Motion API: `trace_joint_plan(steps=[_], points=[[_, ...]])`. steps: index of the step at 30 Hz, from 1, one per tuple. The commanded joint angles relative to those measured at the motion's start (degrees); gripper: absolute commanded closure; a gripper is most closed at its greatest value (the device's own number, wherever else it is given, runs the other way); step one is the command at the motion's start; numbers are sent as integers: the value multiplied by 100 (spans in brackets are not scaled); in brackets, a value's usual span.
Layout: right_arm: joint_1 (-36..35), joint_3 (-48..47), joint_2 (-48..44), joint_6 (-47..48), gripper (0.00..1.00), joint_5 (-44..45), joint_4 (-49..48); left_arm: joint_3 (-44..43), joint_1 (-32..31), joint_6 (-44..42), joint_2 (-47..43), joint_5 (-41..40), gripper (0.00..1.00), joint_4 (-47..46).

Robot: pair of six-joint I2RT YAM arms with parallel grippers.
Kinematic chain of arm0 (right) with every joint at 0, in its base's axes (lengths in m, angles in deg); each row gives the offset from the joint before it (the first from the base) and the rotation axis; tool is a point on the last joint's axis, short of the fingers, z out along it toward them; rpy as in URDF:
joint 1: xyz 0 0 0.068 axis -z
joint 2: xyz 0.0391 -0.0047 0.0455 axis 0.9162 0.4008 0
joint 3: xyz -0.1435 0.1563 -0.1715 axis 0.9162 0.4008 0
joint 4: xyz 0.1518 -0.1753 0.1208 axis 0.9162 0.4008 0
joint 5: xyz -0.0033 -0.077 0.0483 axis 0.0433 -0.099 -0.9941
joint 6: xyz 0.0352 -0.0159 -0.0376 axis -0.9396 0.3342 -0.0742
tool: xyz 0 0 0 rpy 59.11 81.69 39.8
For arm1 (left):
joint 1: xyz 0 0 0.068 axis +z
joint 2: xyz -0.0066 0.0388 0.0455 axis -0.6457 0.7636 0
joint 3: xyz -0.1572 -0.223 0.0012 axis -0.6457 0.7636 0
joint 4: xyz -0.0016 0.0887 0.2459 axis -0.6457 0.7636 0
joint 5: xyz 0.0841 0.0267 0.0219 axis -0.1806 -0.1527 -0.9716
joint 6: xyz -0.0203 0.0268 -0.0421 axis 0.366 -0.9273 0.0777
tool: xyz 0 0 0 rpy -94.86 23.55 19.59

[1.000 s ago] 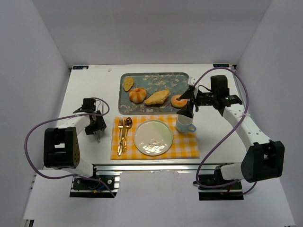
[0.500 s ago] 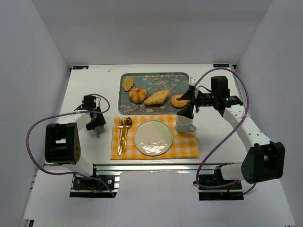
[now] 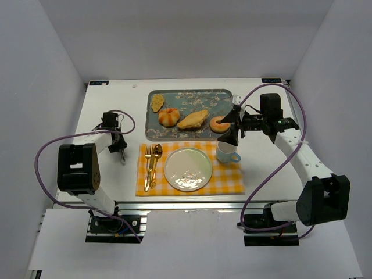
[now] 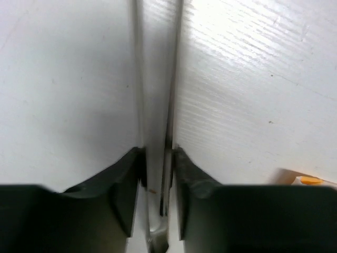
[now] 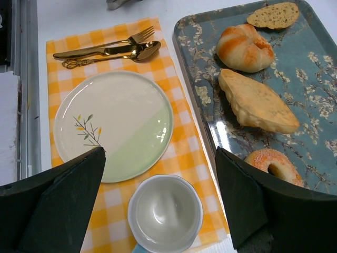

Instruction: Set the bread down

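Observation:
Four breads lie on a blue flowered tray [image 3: 192, 96]: a slice [image 3: 157, 103], a round bun [image 3: 169, 116], a long pastry [image 3: 193, 119] and a sugared doughnut [image 3: 219, 124]. The right wrist view also shows the bun [image 5: 245, 47], pastry [image 5: 258, 103] and doughnut [image 5: 274, 166]. My right gripper [image 3: 229, 131] [image 5: 158, 205] is open and empty, hovering over a white cup [image 5: 165, 213] beside the doughnut. An empty plate [image 3: 188, 168] [image 5: 113, 124] sits on the checked mat. My left gripper [image 3: 122, 152] [image 4: 158, 150] is shut on a thin silver utensil, low over the table left of the mat.
A gold fork [image 3: 147, 165] and spoon [image 3: 156, 157] lie on the left of the yellow checked mat [image 3: 232, 180]. The cup [image 3: 226, 153] stands at the mat's right edge, close under my right gripper. White walls enclose the table.
My left gripper has moved away from the near edge and turned, and has now closed on the thin utensil. The right arm has barely moved.

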Motion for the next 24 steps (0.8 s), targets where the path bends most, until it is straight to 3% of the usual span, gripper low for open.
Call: trace_joint_plan(steps=[1,3,6,9,13,17,24], points=[[69,23,-202,-11,11,-121,-8,136,24,-40,284,207,62,143],[104,23,-202,-2,11,-121,19,154,33,-48,135,338,75,125],[139,6,-194,42,11,-113,106,119,24,-119,-330,610,84,125],[174,-29,-159,77,11,-112,186,-74,24,-145,-969,1374,87,204],[210,-47,-158,60,11,-148,203,-399,15,152,-1526,2883,85,195],[219,-38,-141,16,11,-191,177,-715,-2,469,-1544,3633,77,64],[210,23,-176,-11,11,-201,124,-2085,-46,259,-227,4091,69,370]])
